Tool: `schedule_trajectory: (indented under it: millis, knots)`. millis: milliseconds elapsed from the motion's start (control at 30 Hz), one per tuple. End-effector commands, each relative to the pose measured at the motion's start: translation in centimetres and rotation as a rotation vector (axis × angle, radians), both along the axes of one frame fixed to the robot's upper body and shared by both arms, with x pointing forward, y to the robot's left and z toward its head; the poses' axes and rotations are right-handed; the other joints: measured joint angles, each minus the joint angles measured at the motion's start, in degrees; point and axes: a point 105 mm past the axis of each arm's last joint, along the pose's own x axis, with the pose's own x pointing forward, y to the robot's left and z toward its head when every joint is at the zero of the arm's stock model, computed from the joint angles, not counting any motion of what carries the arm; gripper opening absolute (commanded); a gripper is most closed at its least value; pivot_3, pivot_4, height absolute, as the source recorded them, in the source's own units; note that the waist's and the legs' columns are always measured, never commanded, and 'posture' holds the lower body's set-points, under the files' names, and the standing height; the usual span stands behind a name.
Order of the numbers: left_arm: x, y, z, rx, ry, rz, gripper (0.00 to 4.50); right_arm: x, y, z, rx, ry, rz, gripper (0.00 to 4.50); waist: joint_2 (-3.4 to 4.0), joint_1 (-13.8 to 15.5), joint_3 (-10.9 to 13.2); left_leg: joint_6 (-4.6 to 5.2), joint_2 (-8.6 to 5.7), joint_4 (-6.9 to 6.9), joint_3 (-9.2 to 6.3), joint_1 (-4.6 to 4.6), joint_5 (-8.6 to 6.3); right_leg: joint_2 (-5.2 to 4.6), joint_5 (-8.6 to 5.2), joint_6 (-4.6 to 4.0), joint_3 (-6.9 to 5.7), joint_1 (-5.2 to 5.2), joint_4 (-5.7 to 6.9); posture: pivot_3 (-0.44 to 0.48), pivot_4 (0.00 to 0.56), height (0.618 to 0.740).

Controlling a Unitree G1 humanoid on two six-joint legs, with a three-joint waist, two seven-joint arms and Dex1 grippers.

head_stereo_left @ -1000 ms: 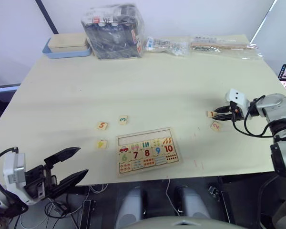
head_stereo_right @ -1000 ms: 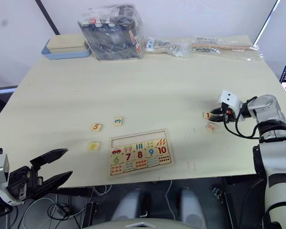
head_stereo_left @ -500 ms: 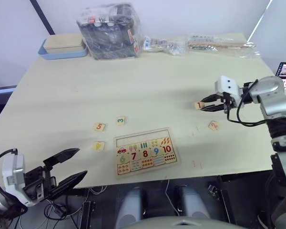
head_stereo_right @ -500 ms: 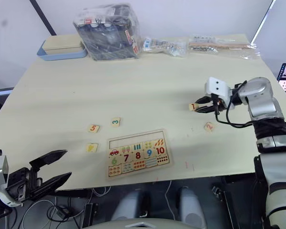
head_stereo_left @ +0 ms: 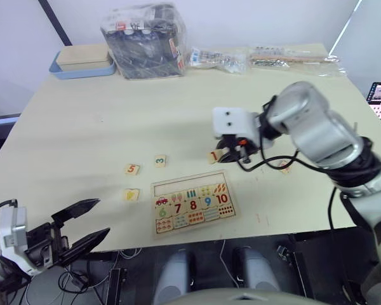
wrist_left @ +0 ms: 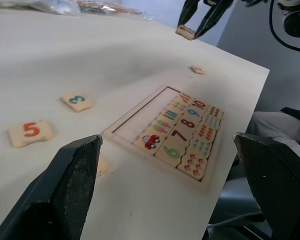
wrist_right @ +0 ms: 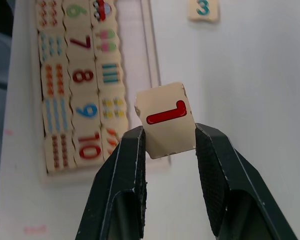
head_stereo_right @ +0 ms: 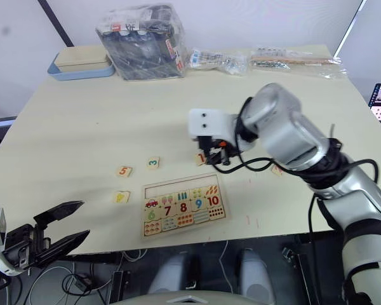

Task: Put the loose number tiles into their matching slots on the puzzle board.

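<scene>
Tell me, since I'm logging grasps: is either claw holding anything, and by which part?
The right claw pinches the small square pale wooden tile with a red 1 by two opposite edges. The left claw is open, holding nothing.

Right arm reaches in across the worktop, elbow bent, wrist turned inward. Right gripper (wrist_right: 166, 145) jaws closed on the 1 tile (wrist_right: 166, 125), pinching it by two opposite edges. Left gripper (head_stereo_left: 76, 223) low at the near left corner, jaws spread wide, holding nothing.
</scene>
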Motion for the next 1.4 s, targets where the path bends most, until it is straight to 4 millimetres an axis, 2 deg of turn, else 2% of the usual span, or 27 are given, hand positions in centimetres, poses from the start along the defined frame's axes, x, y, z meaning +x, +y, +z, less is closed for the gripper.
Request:
schedule_trajectory:
  millis: [33,233,467,567,767,1100,1400]
  knots:
    - [-0.1,0.6,0.6,0.035,-0.029,0.003,4.50,-0.9,2.3,0.0,-0.012,-0.018,0.040,0.89,0.01,0.02,0.01,0.00,0.00,0.00,-0.02,-0.01,0.00,0.00,0.00,0.00,-0.02,0.00,0.00,0.000,0.150,0.740]
    - [-0.4,0.8,0.4,0.039,-0.023,0.006,4.50,-0.7,5.7,-2.2,-0.057,-0.011,0.065,0.89,0.09,-0.07,0.07,-0.07,-0.02,0.01,-0.05,-0.02,-0.01,0.00,0.01,0.00,-0.16,0.01,0.02,0.000,0.150,0.740]
    - [-0.7,0.9,0.3,0.046,-0.012,0.007,4.50,-0.7,8.7,-4.1,-0.088,0.005,0.090,0.89,0.10,-0.04,0.10,-0.15,-0.03,0.01,-0.05,-0.04,0.09,0.23,0.01,0.01,-0.40,0.01,0.03,0.000,0.150,0.740]
    - [-0.8,0.8,0.3,0.050,-0.008,0.005,4.50,-0.8,10.2,-4.1,-0.095,-0.003,0.095,0.89,0.11,-0.16,0.10,-0.13,-0.02,0.00,-0.06,-0.04,0.08,0.26,0.01,0.01,-0.46,0.01,0.03,0.000,0.150,0.740]
    - [-0.9,0.7,0.4,0.056,-0.005,0.005,4.50,-1.0,11.9,-4.2,-0.096,0.003,0.105,0.89,0.11,-0.04,0.11,-0.17,0.01,-0.02,-0.12,-0.05,0.08,0.32,0.01,0.01,-0.52,0.02,0.03,0.000,0.150,0.740]
    - [-1.2,0.5,0.5,0.057,-0.005,0.011,4.50,-0.1,12.3,-5.5,-0.118,0.008,0.064,0.89,0.08,-0.11,0.12,-0.24,0.00,-0.02,-0.12,-0.05,0.12,0.32,0.00,0.02,-0.53,0.02,0.02,0.000,0.150,0.740]
    - [-1.4,0.7,0.4,0.058,-0.004,0.019,4.50,-0.6,12.5,-6.4,-0.126,0.035,0.070,0.89,0.08,-0.14,0.13,-0.24,0.03,-0.03,-0.14,-0.05,0.09,0.38,0.00,0.02,-0.55,0.01,0.02,0.000,0.150,0.740]
